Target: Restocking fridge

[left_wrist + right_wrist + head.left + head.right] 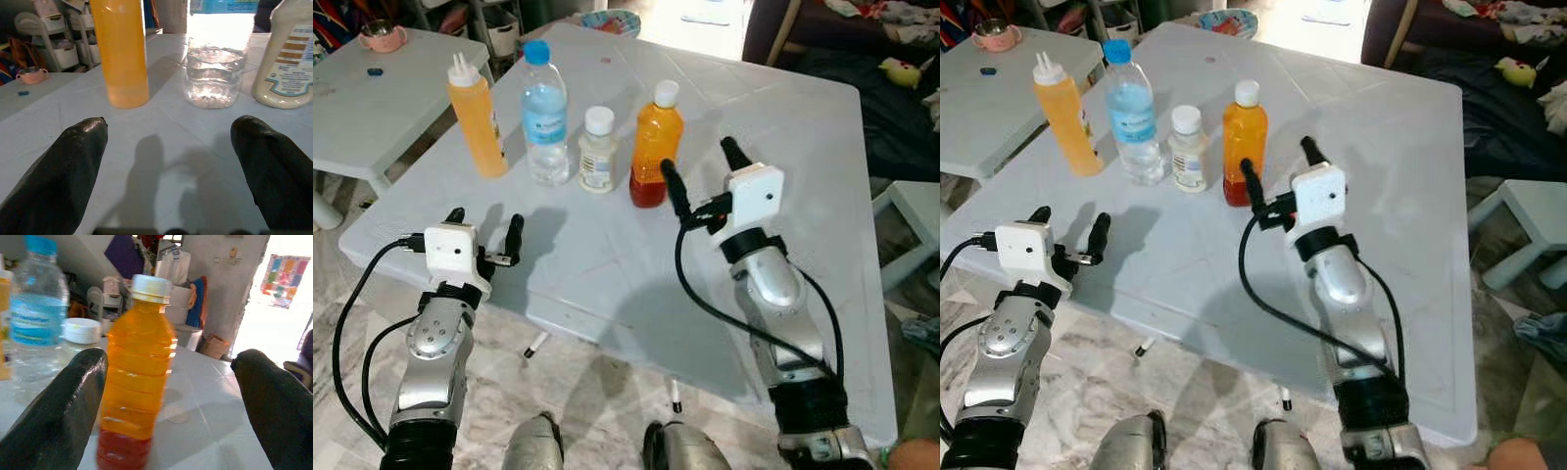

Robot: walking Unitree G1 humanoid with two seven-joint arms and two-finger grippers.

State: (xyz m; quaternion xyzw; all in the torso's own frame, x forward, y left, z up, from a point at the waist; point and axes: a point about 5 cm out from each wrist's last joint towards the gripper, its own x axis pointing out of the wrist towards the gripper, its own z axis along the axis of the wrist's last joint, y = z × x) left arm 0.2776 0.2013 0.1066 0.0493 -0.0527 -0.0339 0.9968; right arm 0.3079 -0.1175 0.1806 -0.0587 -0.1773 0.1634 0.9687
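Grippers come first, both over the near part of the white table (607, 264): the left gripper (485, 231) hovers with fingers apart, empty, and the right gripper (698, 171) is spread wide just beside the orange juice bottle (655, 145). Farther left stand a small white bottle (597, 149), a water bottle (544, 113) and a yellow squeeze bottle (477, 117). The juice bottle looks slightly left of centre between the fingers, probably, so the right arm should shift left before closing mid-body.

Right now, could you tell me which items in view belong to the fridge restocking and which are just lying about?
For the job:
squeeze bottle
water bottle
small white bottle
orange juice bottle
left gripper, open
right gripper, open

Lying about:
pink cup
patterned bowl
yellow toy
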